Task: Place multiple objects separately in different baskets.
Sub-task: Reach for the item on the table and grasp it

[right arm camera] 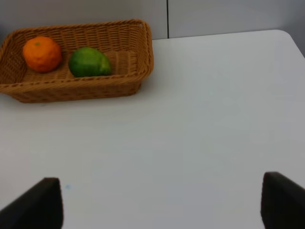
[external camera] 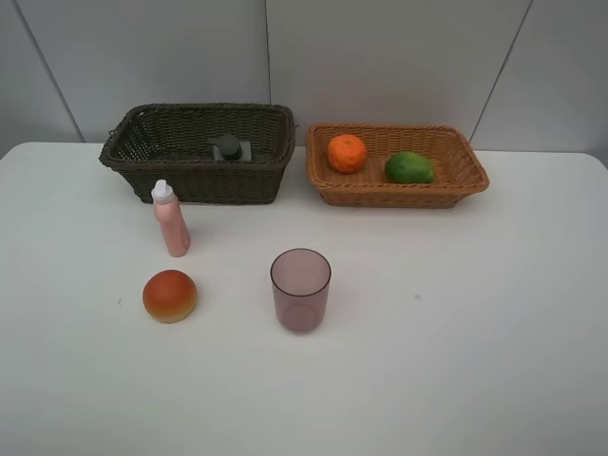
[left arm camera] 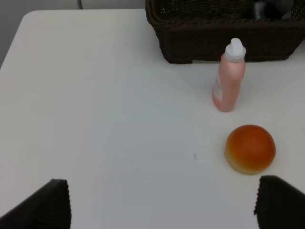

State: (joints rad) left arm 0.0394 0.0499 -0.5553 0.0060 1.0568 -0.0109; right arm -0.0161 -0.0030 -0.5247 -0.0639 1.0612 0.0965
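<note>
Pink bottle (external camera: 171, 220) upright, just in front of dark basket (external camera: 190, 180): likely light, slick, tippy; pinch mid-body. Left gripper (left arm camera: 164, 205) jaws wide, empty; right gripper (right arm camera: 164, 202) likewise.

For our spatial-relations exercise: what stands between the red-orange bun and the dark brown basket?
The pink bottle, upright; the exterior high and left wrist views both show it.

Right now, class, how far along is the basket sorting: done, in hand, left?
Done: orange and lime in the tan basket, grey box in the dark basket. In hand: nothing; left end effector and right end effector are open. Left: pink bottle, bun and purple cup on the table.
</note>
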